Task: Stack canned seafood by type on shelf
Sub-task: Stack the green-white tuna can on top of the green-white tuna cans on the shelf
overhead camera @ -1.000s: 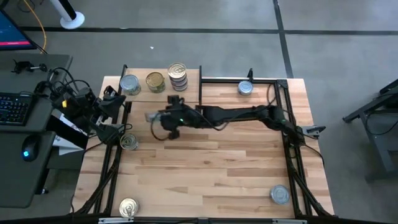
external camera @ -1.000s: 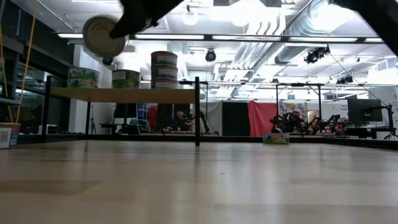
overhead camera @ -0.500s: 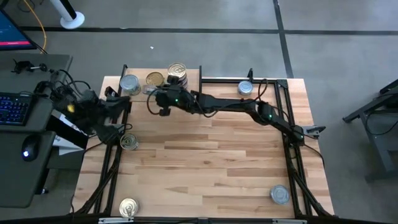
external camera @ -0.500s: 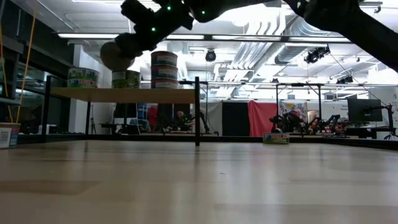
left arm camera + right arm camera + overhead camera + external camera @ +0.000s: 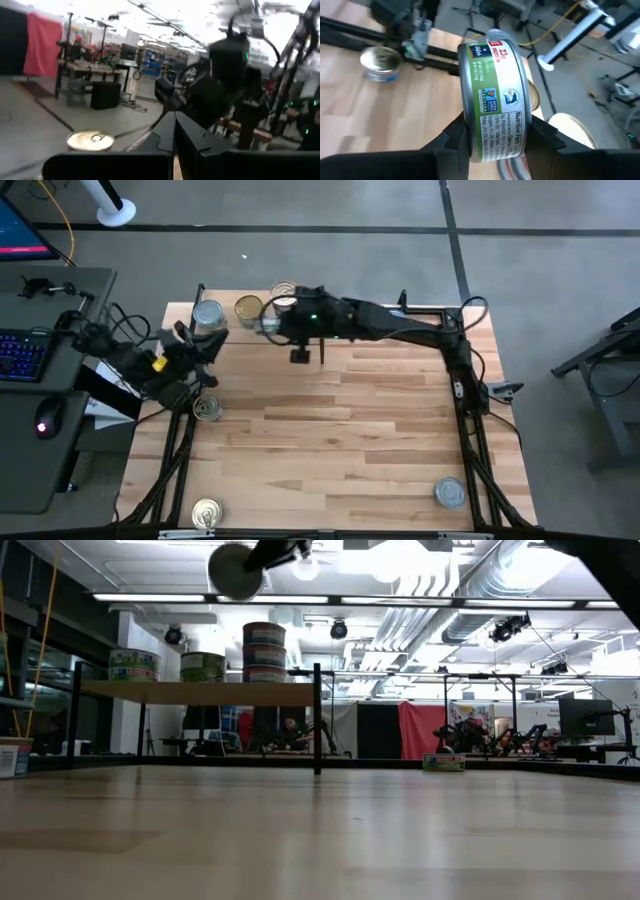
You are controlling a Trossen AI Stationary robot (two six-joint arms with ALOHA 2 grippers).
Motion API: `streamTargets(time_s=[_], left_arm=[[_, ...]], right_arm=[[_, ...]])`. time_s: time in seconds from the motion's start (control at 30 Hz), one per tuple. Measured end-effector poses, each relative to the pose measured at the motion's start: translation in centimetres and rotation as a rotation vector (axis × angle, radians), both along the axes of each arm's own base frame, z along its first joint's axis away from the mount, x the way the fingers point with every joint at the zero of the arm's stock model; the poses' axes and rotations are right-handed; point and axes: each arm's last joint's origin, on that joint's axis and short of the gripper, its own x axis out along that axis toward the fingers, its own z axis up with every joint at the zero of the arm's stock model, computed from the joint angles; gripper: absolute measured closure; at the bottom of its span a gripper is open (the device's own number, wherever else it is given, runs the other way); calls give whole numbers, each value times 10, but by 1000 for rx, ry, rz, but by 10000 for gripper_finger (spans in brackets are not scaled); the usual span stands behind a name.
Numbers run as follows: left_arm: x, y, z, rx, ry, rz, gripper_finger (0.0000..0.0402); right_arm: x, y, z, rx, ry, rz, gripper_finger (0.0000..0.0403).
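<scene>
Fingers [image 5: 546,134] of your right gripper [image 5: 492,142]: part-open, clamped on the faces of a green-label tin [image 5: 495,102] held on edge; the low view shows it high above the shelf [image 5: 195,692], the high view over its near edge, in front of the gap between the gold-topped tin and the tall stack [image 5: 264,652].

Left gripper [image 5: 174,131]: closed, holding nothing, moving at the table's left edge.

Risks:
- Tin is sideways; unless you rotate it flat before release, it likely rolls off the board.
- Tall stack stands close; a low or sideways descent could topple it.
- Type mix-up: check which pile this label belongs on.

Shelf contents: silver-topped tin [image 5: 208,314], gold-topped tin [image 5: 249,309], tall stack.

Loose on table [image 5: 340,430]:
- tin [image 5: 207,409] near the left gripper
- gold tin [image 5: 206,513], near-left corner
- silver tin [image 5: 450,493], near-right
- tin [image 5: 394,321], far side

Obstruction: shelf uprights [image 5: 317,718].
</scene>
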Motion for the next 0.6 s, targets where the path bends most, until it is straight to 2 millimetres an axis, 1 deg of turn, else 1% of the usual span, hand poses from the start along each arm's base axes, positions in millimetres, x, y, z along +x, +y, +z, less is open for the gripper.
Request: streamTargets(time_s=[0.1,0.17,0.2,0.27,0.3,0.4,0.5,0.57,0.6], left_arm=[[25,-2,-12,48,63,-34,401],[42,-1,-18,78,145,-34,400],[51,0,-17,92,186,-30,397],[65,3,-11,133,271,-23,386],[70,5,-3,160,304,-38,378],[86,12,13,219,453,-107,347],[97,20,22,207,596,-194,310],[104,23,26,183,641,-245,285],[109,23,24,181,662,-272,272]], right_arm=[[-20,4,11,25,70,15,287],[-31,6,11,68,141,18,287],[-37,7,11,83,182,11,287],[-48,8,8,111,270,-5,287],[-52,8,7,125,302,-15,287],[-68,15,11,147,374,-30,287],[-82,23,21,172,390,-41,287],[-90,28,28,174,377,-59,287],[-92,29,32,169,355,-72,287]])
